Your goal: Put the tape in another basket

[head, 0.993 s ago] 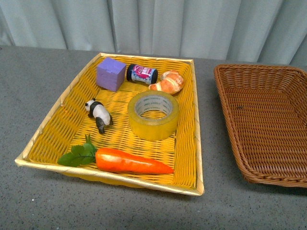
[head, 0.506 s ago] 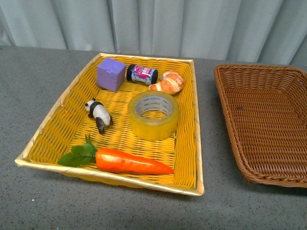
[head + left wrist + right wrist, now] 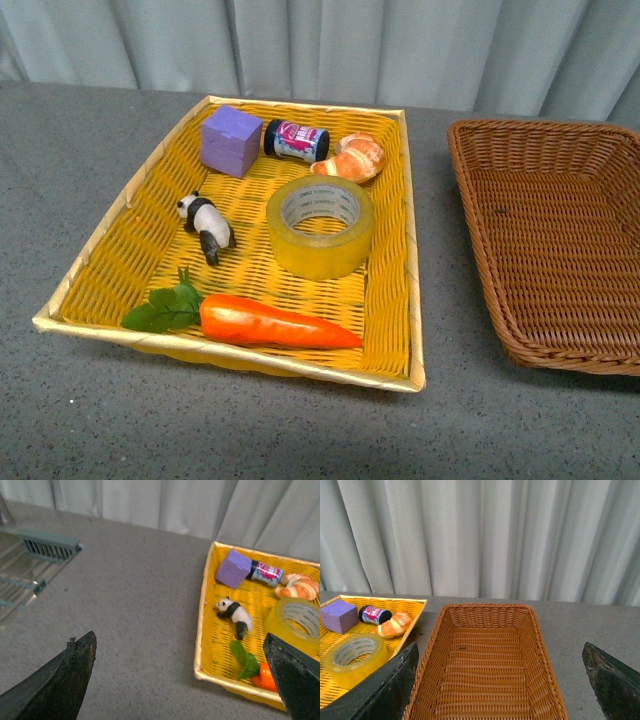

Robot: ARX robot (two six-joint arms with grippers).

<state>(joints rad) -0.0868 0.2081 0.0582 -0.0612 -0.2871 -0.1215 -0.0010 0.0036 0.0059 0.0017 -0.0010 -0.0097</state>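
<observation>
The yellow tape roll lies flat in the bright yellow woven tray, right of centre. It also shows in the left wrist view and the right wrist view. The brown wicker basket stands empty to the tray's right, and fills the right wrist view. My left gripper is open above bare table left of the tray. My right gripper is open above the brown basket. Neither arm shows in the front view.
The tray also holds a purple cube, a small dark jar, a croissant, a panda figure and a carrot. A metal rack stands left of the tray. A curtain hangs behind.
The front view has shifted slightly, so the tray and basket sit a little higher in the picture. The objects keep their places in the tray.
</observation>
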